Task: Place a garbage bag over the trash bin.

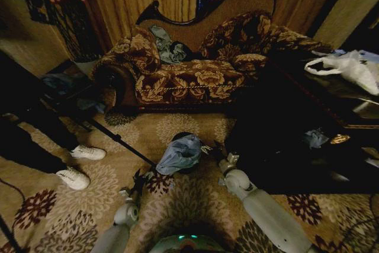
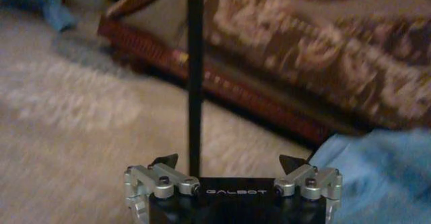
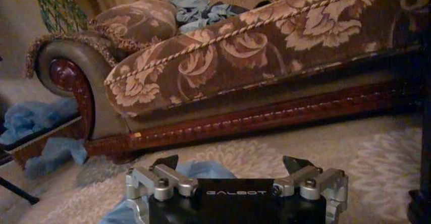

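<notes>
The pale blue-grey garbage bag (image 1: 179,153) lies crumpled on top of the black trash bin (image 1: 182,135). Only a dark sliver of the bin's far rim shows. My left gripper (image 1: 139,179) hovers low over the carpet just left of the bag. In the left wrist view this gripper (image 2: 229,162) is open and holds nothing, with the bag (image 2: 384,173) off to one side. My right gripper (image 1: 220,152) sits close against the bag's right side. The right wrist view shows it (image 3: 230,163) open, with bag film (image 3: 202,169) directly behind its fingers.
A floral sofa (image 1: 195,75) stands behind the bin. A thin black pole (image 1: 118,141) slants across the carpet to the left gripper. A person's white shoes (image 1: 80,164) are at left. A dark table (image 1: 331,102) at right carries a white plastic bag (image 1: 349,66) and a blue scrap (image 1: 314,138).
</notes>
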Robot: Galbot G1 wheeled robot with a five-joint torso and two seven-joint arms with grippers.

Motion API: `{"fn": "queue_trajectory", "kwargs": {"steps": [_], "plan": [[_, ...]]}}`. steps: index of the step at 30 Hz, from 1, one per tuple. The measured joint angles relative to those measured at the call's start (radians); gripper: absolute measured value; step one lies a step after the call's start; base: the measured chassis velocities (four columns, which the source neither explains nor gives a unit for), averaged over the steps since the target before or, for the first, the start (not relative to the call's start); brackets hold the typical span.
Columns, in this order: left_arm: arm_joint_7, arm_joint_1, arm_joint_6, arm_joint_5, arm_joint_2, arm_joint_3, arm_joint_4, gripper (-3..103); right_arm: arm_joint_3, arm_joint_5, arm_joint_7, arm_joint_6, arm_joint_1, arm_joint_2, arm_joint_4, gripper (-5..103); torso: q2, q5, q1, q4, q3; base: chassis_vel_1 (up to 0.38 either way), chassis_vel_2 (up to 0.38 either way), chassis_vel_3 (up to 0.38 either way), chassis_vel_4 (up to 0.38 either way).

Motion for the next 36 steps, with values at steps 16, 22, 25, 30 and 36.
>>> {"fn": "queue_trajectory", "kwargs": {"steps": [16, 22, 25, 30, 36], "plan": [[-0.11, -0.155, 0.566, 0.192, 0.182, -0.006, -0.416, 100, 0.069, -0.002, 0.024, 0.018, -0.017, 0.049, 0.019, 100, 0.0, -0.0001, 0.0, 0.0001, 0.0, 0.0, 0.0, 0.0, 0.0], [0.114, -0.328, 0.554, 0.292, 0.297, 0.073, -0.317, 100, 0.201, 0.002, -0.08, 0.038, -0.118, 0.068, 0.087, 100, 0.0, -0.0001, 0.0, -0.0002, 0.0, 0.0, 0.0, 0.0, 0.0], [0.357, -0.481, 0.48, 0.34, 0.351, 0.158, -0.181, 100, 0.325, -0.008, -0.157, 0.054, -0.217, 0.086, 0.147, 100, 0.0, -0.0001, 0.0, -0.0002, 0.0, 0.0, 0.0, 0.0, 0.0], [0.511, -0.602, 0.437, 0.351, 0.387, 0.298, -0.074, 100, 0.406, -0.032, -0.2, 0.072, -0.296, 0.105, 0.17, 100, 0.0, 0.0, 0.0, -0.0001, 0.0, 0.0, 0.0, 0.0, 0.0], [0.664, -0.801, 0.302, 0.426, 0.327, 0.498, 0.209, 100, 0.494, -0.056, -0.264, 0.087, -0.364, 0.14, 0.187, 100, 0.0, -0.0001, 0.0, -0.0002, 0.0, 0.0, 0.0, 0.0, 0.0]]}}
